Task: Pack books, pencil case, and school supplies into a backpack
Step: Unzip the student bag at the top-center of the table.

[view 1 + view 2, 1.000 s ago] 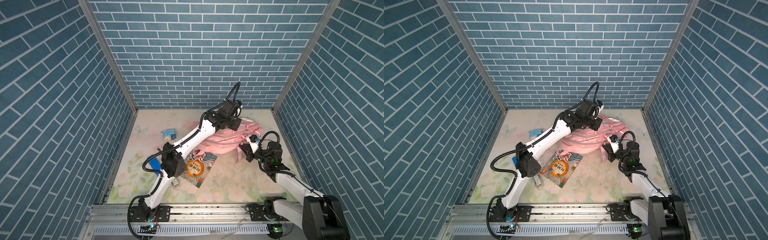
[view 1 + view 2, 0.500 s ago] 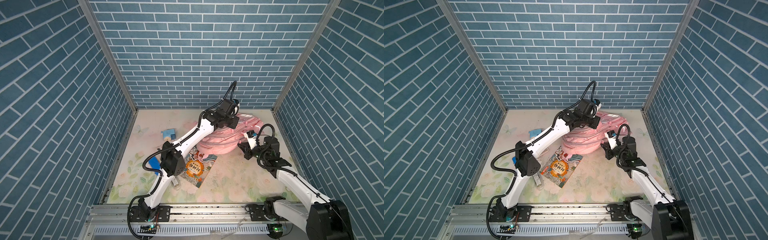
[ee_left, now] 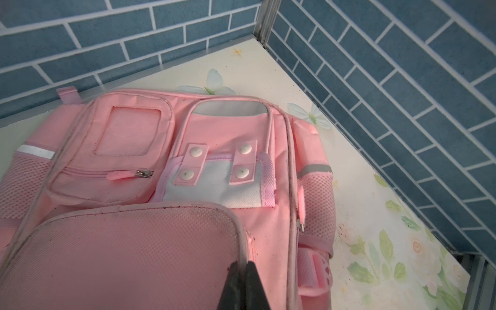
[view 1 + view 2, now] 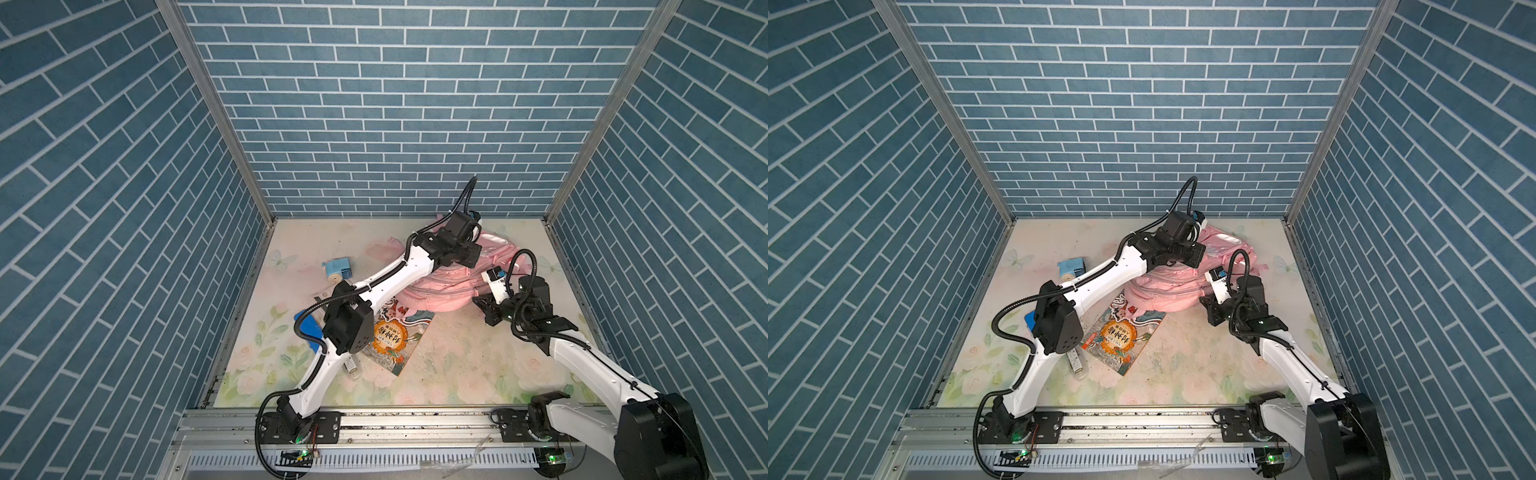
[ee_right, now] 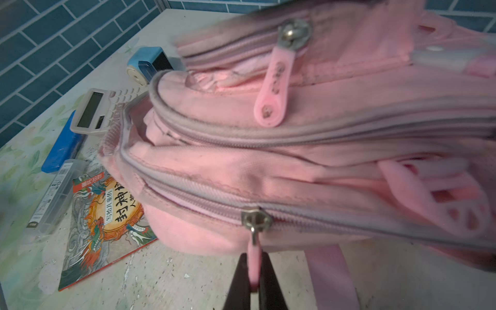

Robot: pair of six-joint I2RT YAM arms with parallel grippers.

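Note:
The pale pink backpack (image 4: 436, 289) (image 4: 1163, 293) lies at the back right of the table. My left gripper (image 3: 243, 264) is shut on the piped edge of its upper flap (image 3: 150, 241). My right gripper (image 5: 253, 271) (image 4: 478, 300) is shut on the pink zipper pull (image 5: 253, 255) of the lowest zipper. The grey and orange book (image 4: 395, 338) (image 5: 107, 214) lies flat beside the pack, one corner under it. A light blue sharpener (image 4: 336, 269) (image 5: 150, 63) and a white calculator (image 5: 99, 111) sit further left. A blue oblong case (image 5: 63, 145), possibly the pencil case, lies near them.
A clear plastic box (image 5: 53, 196) (image 4: 1075, 361) lies next to the book, near the left arm's elbow (image 4: 347, 324). Blue brick walls close in the table on three sides. The backpack's pink strap (image 5: 330, 273) trails on the table by my right gripper.
The right arm has risen and shifted slightly with the zipper pull in its jaws. The backpack has sunk a little. The left gripper keeps its hold on the flap edge.

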